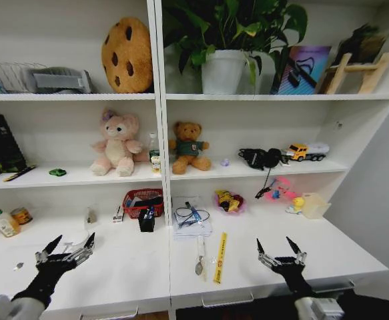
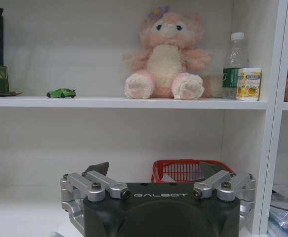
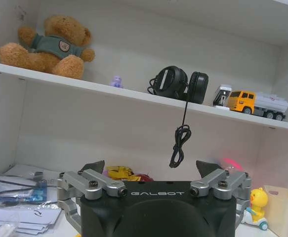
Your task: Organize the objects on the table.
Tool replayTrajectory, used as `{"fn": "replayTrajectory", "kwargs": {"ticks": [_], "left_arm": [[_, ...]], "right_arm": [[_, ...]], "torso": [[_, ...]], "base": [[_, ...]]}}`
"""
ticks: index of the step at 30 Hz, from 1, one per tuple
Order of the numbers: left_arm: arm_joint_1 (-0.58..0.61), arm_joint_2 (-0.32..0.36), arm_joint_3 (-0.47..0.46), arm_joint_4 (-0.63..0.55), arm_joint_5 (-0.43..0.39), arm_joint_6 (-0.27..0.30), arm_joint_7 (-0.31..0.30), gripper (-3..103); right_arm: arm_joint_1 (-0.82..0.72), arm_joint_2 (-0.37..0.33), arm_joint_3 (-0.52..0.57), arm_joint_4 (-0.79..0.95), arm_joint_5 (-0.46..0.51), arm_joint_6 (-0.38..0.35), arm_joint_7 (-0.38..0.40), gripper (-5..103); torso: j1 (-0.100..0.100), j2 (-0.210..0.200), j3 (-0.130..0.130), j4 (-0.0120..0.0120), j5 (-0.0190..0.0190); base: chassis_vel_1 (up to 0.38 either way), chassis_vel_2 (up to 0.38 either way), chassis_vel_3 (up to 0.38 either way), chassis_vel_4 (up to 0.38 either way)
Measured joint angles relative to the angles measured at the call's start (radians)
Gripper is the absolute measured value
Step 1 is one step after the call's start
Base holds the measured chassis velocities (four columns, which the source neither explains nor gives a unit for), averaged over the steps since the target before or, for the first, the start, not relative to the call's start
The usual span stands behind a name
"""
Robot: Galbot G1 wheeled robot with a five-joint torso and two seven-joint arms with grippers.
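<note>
White table (image 1: pixel 134 267), both pincers spread

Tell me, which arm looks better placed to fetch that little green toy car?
Probably the left. The green toy car sits on the left shelf section, above the open left gripper; the right gripper hovers far across the table.

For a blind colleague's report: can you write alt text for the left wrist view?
The open left gripper faces a white shelf unit. On the shelf sit a pink plush toy, a small green toy car and a water bottle; a red basket stands below.
</note>
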Motion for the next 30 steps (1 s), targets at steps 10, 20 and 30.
{"fn": "replayTrajectory", "kwargs": {"ticks": [10,20,30], "left_arm": [[0.000,0.000,0.000,0.000,0.000,0.000,0.000,100],[0.000,0.000,0.000,0.000,0.000,0.000,0.000,100],[0.000,0.000,0.000,0.000,0.000,0.000,0.000,100]], "right_arm": [[-0.059,0.040,-0.016,0.027,-0.055,0.042,-0.011,100],[-0.054,0.038,-0.018,0.023,-0.053,0.041,-0.011,100],[-0.052,0.037,-0.019,0.021,-0.051,0.040,-0.010,100]], "torso": [[0.000,0.000,0.000,0.0003,0.0002],[0.000,0.000,0.000,0.0003,0.0002],[0.000,0.000,0.000,0.0003,0.0003]], "base": [[0.000,0.000,0.000,0.000],[0.000,0.000,0.000,0.000],[0.006,0.004,-0.002,-0.006]]}}
